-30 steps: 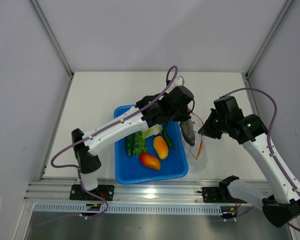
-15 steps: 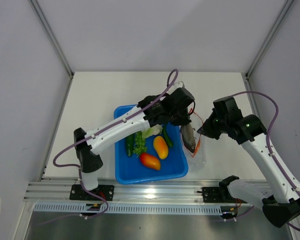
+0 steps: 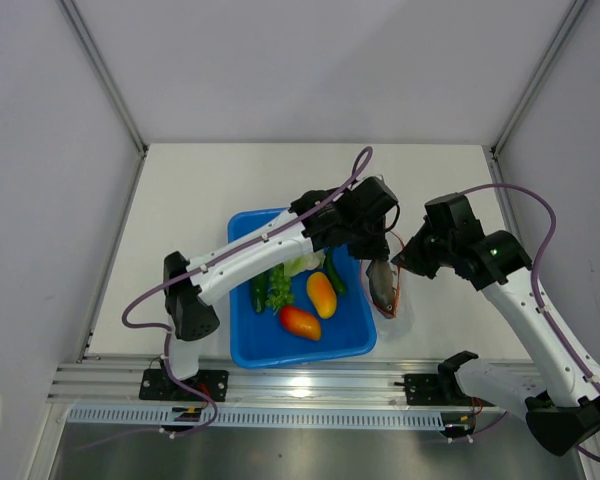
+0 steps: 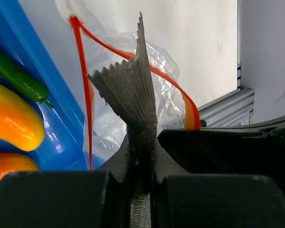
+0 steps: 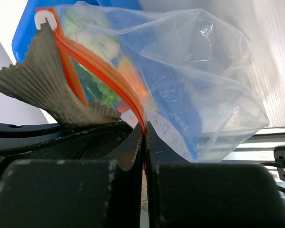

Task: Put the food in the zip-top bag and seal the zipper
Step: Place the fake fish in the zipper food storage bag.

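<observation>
My left gripper [image 3: 378, 252] [image 4: 142, 159] is shut on the grey fish [image 3: 381, 283], whose ridged tail [image 4: 131, 90] sticks out over the open mouth of the zip-top bag [image 4: 168, 97] [image 5: 199, 80]. The tail shows between the two runs of the orange-red zipper [image 4: 86, 90]. My right gripper [image 3: 402, 264] [image 5: 145, 137] is shut on the zipper [image 5: 102, 71] at the bag's right edge, holding the bag [image 3: 396, 300] up just right of the tray. The fish tail [image 5: 42, 85] is close beside that strip.
A blue tray [image 3: 242, 345] lies left of the bag, holding an orange-yellow fruit [image 3: 321, 294], a red-orange fruit [image 3: 299, 322], a cauliflower [image 3: 303, 263], leafy greens [image 3: 279, 289] and dark green pieces [image 3: 259, 291]. The metal rail [image 3: 310, 382] runs along the near edge.
My left gripper has carried the fish right and nearer, down to the bag's mouth. The right gripper has stayed shut on the zipper, hardly moving.
</observation>
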